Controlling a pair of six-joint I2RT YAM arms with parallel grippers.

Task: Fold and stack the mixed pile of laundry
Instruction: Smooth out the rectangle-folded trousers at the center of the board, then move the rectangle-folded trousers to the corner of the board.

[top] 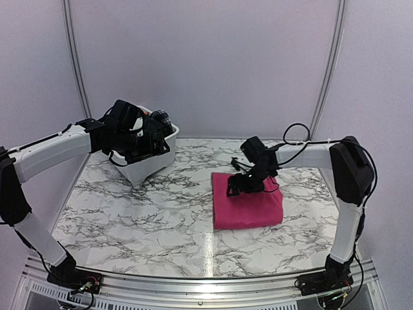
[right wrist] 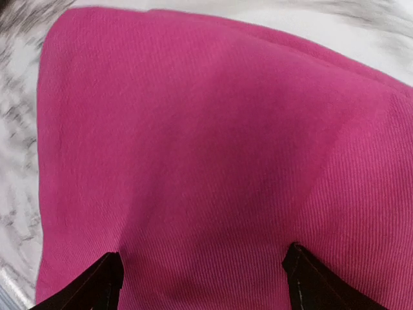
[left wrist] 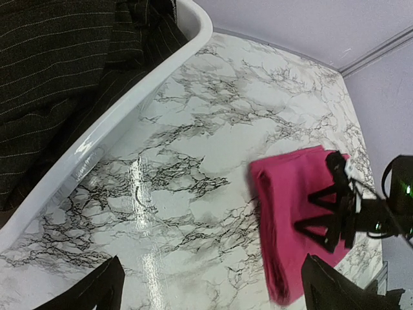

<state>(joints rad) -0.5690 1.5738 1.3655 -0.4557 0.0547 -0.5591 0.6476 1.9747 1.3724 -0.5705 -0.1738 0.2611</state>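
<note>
Top external view has the white tub [top: 143, 169] at the back left of the table [top: 148, 216]. A pink cloth [top: 248, 201] lies folded into a thick rectangle well to the right of the tub, apart from it. The right hand [right wrist: 203, 281] sits low over the part of that cloth nearest the tub. Its fingers are spread apart with nothing pinched between them, and the fabric runs flat under them. The left hand [left wrist: 216, 287] hangs beside the tub's rim, fingers wide apart and empty. Inside the tub, just beside that rim, a black pinstriped shirt [left wrist: 58, 64] lies crumpled. What else is in the tub is too hidden to name.

The pink cloth is still being worked, so the shirt is probably a later piece. It should be light and limp, with no stiffness to help. It will likely sag and stretch out as it comes up, and it may drag whatever is tangled below it. A raised fold close to the rim is the easiest place to pinch. A collar or shoulder seam would hold better, but none shows clearly. The pink cloth is soft too, with a fine ribbed weave that should grip rather than slide. If it must be moved, take it by the folded edge through all layers so the layers do not peel open.
</note>
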